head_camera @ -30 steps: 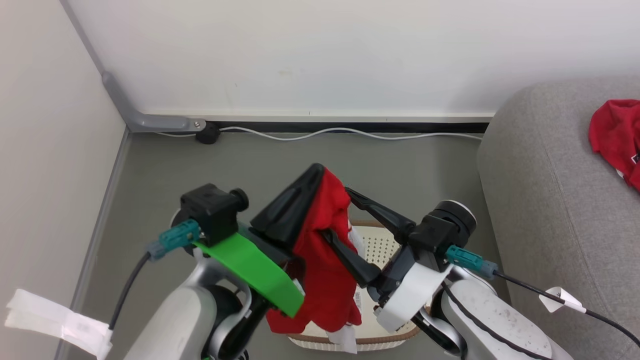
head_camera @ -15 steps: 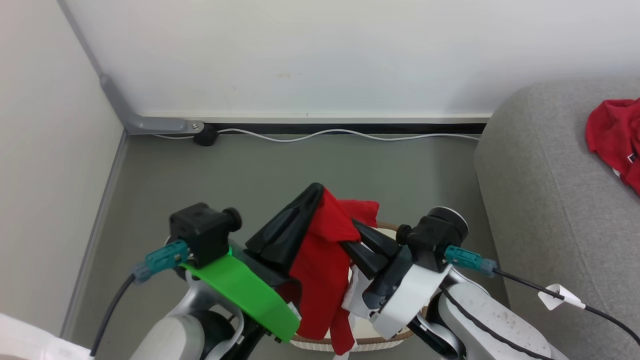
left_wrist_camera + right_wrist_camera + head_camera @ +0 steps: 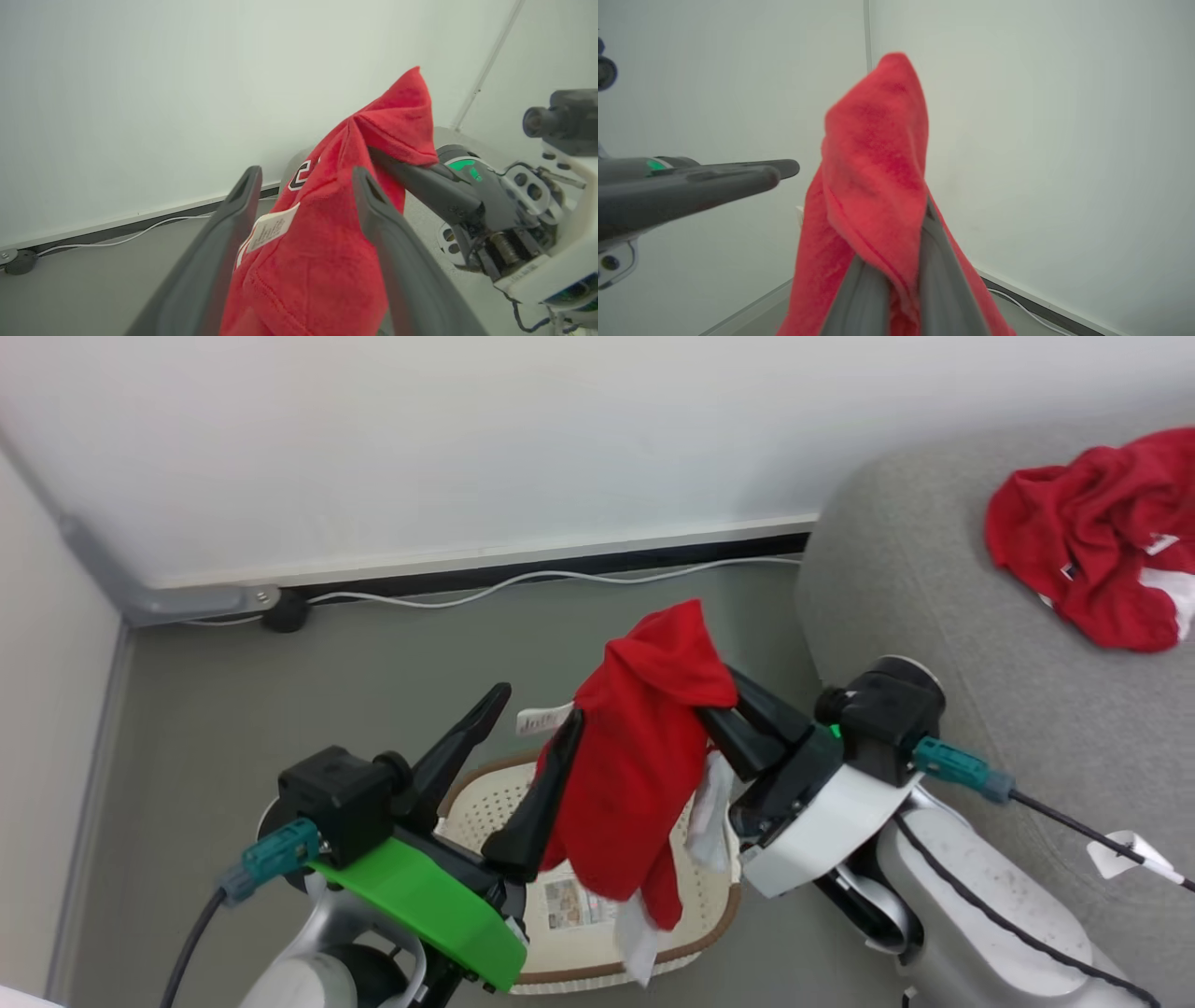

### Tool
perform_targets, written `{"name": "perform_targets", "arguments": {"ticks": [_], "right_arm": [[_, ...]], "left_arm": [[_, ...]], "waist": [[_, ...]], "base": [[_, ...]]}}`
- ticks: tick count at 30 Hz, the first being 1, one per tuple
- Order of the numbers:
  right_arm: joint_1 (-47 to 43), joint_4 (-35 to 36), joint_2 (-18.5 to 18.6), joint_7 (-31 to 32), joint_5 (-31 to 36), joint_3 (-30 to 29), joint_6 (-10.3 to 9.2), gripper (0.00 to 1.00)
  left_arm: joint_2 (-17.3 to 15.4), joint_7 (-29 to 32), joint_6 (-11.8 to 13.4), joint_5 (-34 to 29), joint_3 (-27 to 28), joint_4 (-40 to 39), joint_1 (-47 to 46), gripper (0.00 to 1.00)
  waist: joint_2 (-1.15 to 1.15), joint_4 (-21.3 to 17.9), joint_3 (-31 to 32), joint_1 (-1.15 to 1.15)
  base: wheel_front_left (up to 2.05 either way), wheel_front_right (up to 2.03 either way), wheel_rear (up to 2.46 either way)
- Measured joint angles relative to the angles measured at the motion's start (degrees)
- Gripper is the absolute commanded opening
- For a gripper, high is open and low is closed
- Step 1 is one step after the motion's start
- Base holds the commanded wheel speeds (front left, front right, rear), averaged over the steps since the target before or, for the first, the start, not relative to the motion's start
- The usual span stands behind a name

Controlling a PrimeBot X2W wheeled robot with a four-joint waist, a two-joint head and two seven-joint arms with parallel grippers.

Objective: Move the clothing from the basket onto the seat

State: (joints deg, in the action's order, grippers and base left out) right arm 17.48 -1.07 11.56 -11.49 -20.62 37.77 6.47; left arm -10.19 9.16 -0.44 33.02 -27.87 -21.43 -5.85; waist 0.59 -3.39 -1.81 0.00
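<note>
While our right tool (image 3: pixel 733 714) grips the top of the red garment (image 3: pixel 644 756), narrow on the cloth, our left tool (image 3: pixel 537 709) stands wide, the fabric loose between its fingers (image 3: pixel 233 219). The garment hangs over the basket (image 3: pixel 471 782). We judge this the carry step. Next we must swing it right onto the seat (image 3: pixel 896 616), beside the red piece (image 3: pixel 1083 551) lying there, and release.

My left gripper (image 3: pixel 540 705) sits on a bright green bracket (image 3: pixel 420 905), my right gripper (image 3: pixel 721 709) on a white bracket (image 3: pixel 822 821). I see long dark jaws on both, black camera blocks (image 3: pixel 334 803), teal plugs (image 3: pixel 957 770) trailing black cables (image 3: pixel 1064 814), and pale grey forearms (image 3: pixel 971 915).
</note>
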Motion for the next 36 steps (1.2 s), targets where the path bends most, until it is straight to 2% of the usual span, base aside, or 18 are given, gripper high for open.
{"name": "perform_targets", "arguments": {"ticks": [14,21,24,29,36], "right_arm": [[-0.6,5.7,3.4,0.3,-0.1,-4.9,-3.56,0.00],[-1.7,8.3,4.5,1.0,-2.1,-7.1,-4.07,0.00],[-1.6,9.4,4.7,1.0,-4.2,-8.4,-3.98,0.00],[0.0,9.9,6.2,1.2,-7.4,-14.1,-4.07,0.00],[10.4,6.9,6.8,1.9,-12.2,-23.1,-4.19,0.00]], "left_arm": [[0.8,-1.7,-1.1,0.1,-3.4,0.7,1.2,1.00],[1.7,-2.2,-1.0,-1.4,-3.8,0.8,1.3,1.00],[1.7,-2.4,0.1,-2.9,-3.7,0.0,1.3,1.00],[1.8,-1.6,0.7,-3.6,-5.1,0.0,1.3,1.00],[1.9,0.6,1.6,-5.9,-6.4,0.2,1.2,1.00]], "waist": [[0.00,-10.9,-1.8,0.00],[0.00,-16.4,-3.5,0.00],[0.00,-18.7,-4.6,0.00],[0.00,-21.3,-8.0,0.00],[0.00,-22.0,-13.9,0.00]], "base": [[0.00,0.00,0.00],[0.00,0.00,0.00],[0.00,0.00,0.00],[0.00,0.00,0.00],[0.00,0.00,0.00]]}}
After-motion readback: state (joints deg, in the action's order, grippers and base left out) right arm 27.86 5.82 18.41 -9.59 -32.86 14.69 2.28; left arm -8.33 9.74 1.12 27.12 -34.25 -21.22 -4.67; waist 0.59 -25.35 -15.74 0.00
